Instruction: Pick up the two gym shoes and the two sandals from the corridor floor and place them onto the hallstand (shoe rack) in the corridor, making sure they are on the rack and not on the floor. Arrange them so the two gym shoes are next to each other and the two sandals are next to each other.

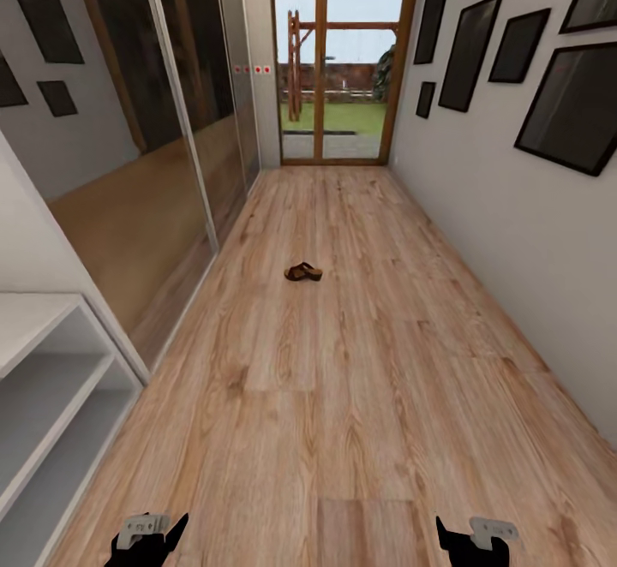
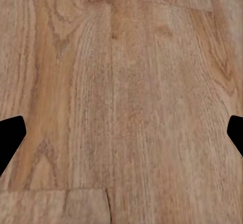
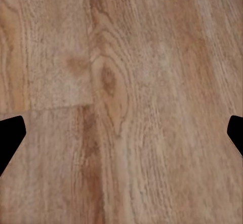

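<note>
A dark brown sandal [image 1: 303,272] lies on the corridor floor [image 1: 343,396], mid-corridor and well ahead of both arms; at this distance I cannot tell whether it is one sandal or two together. The gym shoes are out of view. The pale hallstand [image 1: 51,378] stands at the near left, and the shelves I can see are bare. My left gripper [image 1: 150,540] and right gripper [image 1: 476,537] hang low at the near edge, far from the sandal. In the wrist views the left gripper [image 2: 121,138] and right gripper [image 3: 121,138] are open over bare planks, fingers spread wide.
Mirrored sliding doors [image 1: 171,104] line the left wall past the hallstand. The right wall [image 1: 514,233] carries several dark picture frames. A glazed door [image 1: 338,53] to a garden closes the far end. Wood floor runs between the walls.
</note>
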